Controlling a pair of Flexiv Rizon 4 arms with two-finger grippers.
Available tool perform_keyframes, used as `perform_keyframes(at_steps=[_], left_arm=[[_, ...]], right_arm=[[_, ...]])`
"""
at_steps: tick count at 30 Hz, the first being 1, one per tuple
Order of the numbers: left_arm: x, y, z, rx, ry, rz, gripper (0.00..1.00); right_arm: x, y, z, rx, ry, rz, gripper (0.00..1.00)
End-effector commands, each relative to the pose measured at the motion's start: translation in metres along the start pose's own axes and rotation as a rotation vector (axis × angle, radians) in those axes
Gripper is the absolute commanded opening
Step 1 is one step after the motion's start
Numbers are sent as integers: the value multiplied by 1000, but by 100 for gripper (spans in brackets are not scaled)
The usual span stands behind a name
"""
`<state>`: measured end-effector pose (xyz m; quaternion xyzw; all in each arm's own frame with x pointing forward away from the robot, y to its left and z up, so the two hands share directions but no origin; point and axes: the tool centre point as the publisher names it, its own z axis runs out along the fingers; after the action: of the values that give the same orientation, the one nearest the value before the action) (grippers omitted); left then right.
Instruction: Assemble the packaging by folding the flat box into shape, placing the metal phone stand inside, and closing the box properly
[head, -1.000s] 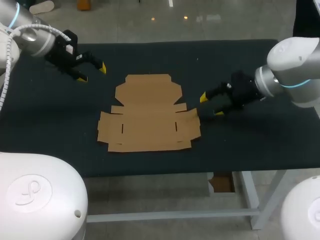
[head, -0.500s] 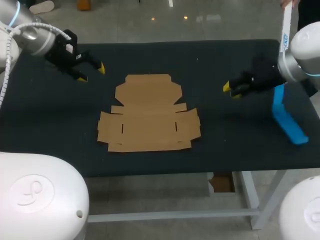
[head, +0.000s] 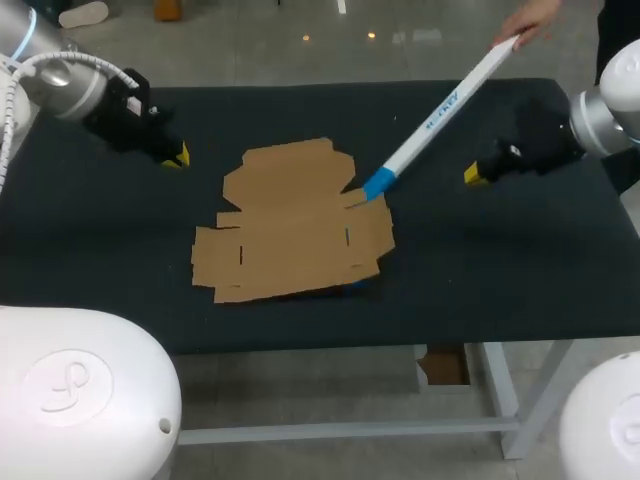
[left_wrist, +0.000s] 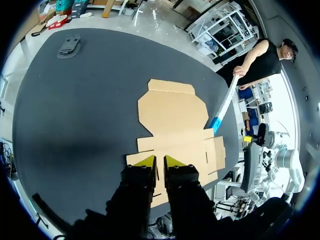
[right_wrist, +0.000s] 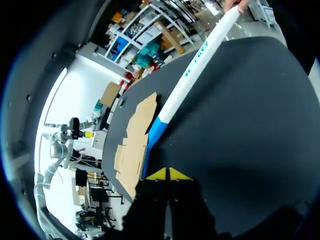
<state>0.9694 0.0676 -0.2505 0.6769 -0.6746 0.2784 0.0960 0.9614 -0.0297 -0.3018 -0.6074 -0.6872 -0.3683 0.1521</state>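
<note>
- The flat box (head: 290, 225) lay mid-frame; a stick (head: 440, 105) (the person's hand (head: 530, 20) cut off, upper right) touched its right flap.
- The left gripper (head: 176, 156), upper left, and the right gripper (head: 472, 175), far right, were pinched closed and empty.

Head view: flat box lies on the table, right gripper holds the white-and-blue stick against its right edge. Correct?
No. A person's hand holds the white-and-blue stick, not the right gripper, which sits apart from it, as the head view shows. The rest stands.

Even overhead light, matte dark table (head: 120, 250), thin shadow under flat box (head: 290, 230), darker patch beside left tool (left_wrist: 159, 161)
</note>
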Motion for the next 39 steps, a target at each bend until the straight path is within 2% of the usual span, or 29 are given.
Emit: perform_keyframes(at_steps=[1,11,12,13,14,15,16,23,24,25,26,27,28,39], left_arm=[[-1,5,-4,0,-20,-12,0],[-3,10,-9,-1,-22,-44,0],[-4,10,-8,0,-19,-52,10],[-4,10,-8,1,-18,-53,27],[-4,10,-8,2,-15,-57,54],[-3,10,-8,4,-14,-61,93],[-3,10,-8,5,-14,-62,100],[-1,12,-13,28,-21,-100,100],[0,12,-13,28,-21,-102,100],[1,13,-15,31,-22,-108,100],[2,13,-16,33,-22,-116,100],[3,14,-17,33,-23,-126,100],[4,14,-18,37,-28,-133,100],[14,26,-22,53,-45,-179,100]], right_arm=[[-6,5,1,13,11,-3,0],[-10,10,1,21,-6,4,0],[-9,11,1,25,-5,2,0],[-9,12,2,27,-5,2,0],[-8,13,2,33,-6,-1,0],[-8,13,3,35,-6,-3,0],[-8,14,3,37,-5,-4,0],[-6,23,4,59,-4,-34,0],[-6,23,4,59,-4,-35,8],[-6,25,4,60,-1,-38,29],[-6,25,4,63,2,-43,44],[-5,26,4,64,3,-45,76],[-4,26,4,66,5,-49,100],[-3,24,-1,71,1,-58,100]])
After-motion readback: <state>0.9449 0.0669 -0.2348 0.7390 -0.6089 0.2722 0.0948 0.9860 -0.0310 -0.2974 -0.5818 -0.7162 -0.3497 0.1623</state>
